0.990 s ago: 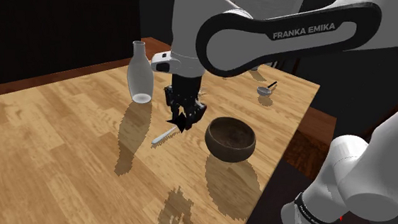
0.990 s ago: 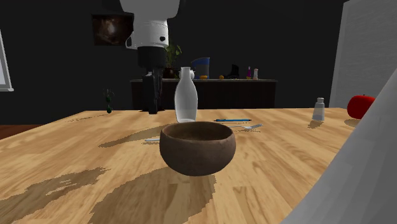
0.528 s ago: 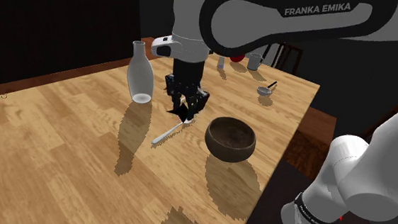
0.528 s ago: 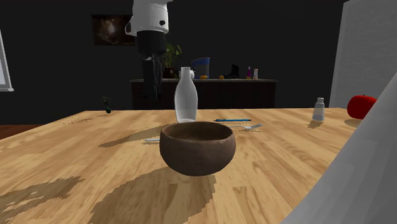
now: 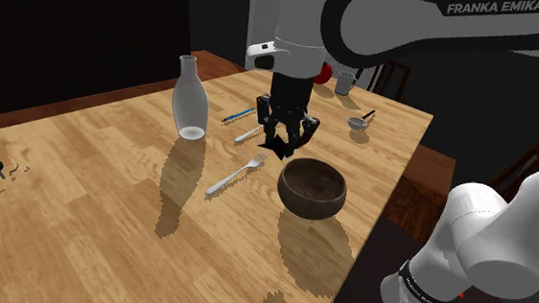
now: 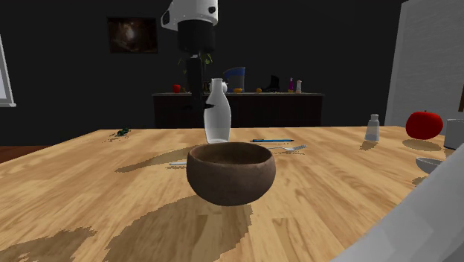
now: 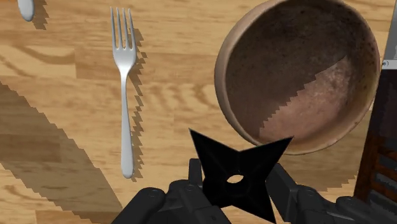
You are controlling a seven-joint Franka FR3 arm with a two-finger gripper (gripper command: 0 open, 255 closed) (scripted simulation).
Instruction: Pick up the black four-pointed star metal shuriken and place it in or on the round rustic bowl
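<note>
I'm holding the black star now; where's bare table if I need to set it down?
Bare: the wooden table from the silver fork and white bottle toward the shoulder view's lower left. Crowded: between bottle, blue pen, fork and brown round bowl, beneath the black gripper.

Over table [image 5: 92, 193], shuriken [image 7: 238, 178] between fingers [image 7: 284, 184], just beside bowl [image 7: 299, 70]; fork [image 7: 125, 95] on table near bowl.

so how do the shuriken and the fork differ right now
The shuriken is black and star-shaped; the fork is pale grey, long and thin. The shuriken is clasped in the tool above the table; the fork lies flat on it. Neither is in the bowl.
</note>
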